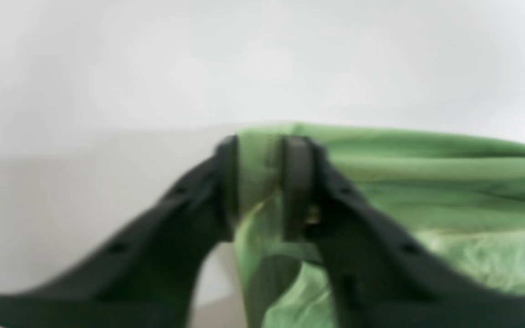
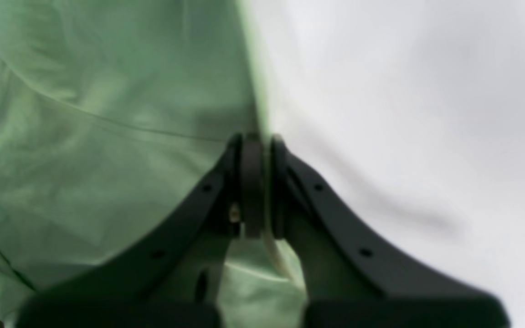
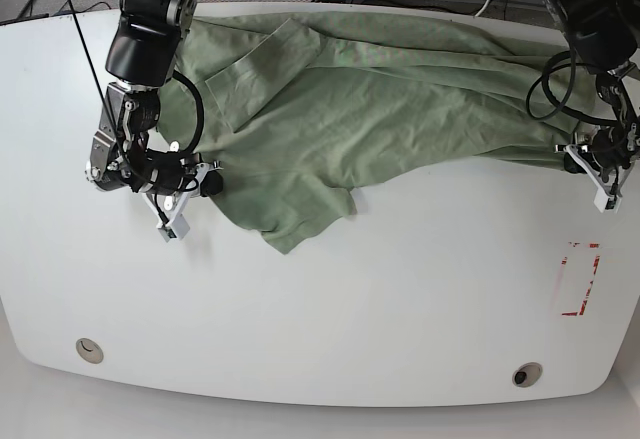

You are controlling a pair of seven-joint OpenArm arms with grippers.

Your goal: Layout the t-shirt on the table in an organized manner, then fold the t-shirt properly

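Note:
The pale green t-shirt (image 3: pixel 380 99) lies spread and wrinkled across the far half of the white table (image 3: pixel 350 309), one sleeve folded over near the top left. My right gripper (image 3: pixel 211 183), on the base view's left, holds the shirt's left edge. In the right wrist view the right gripper (image 2: pixel 255 182) is shut on a thin edge of the t-shirt (image 2: pixel 107 136). My left gripper (image 3: pixel 573 158), at the shirt's right end, is shut on a fold of the t-shirt (image 1: pixel 426 173). The left wrist view shows the left gripper (image 1: pixel 260 182) with green cloth pinched between its fingers.
A red rectangular marking (image 3: pixel 580 279) sits on the table at the right. Two round grommet holes (image 3: pixel 89 349) (image 3: pixel 527 374) lie near the front edge. Cables run behind the table's far edge.

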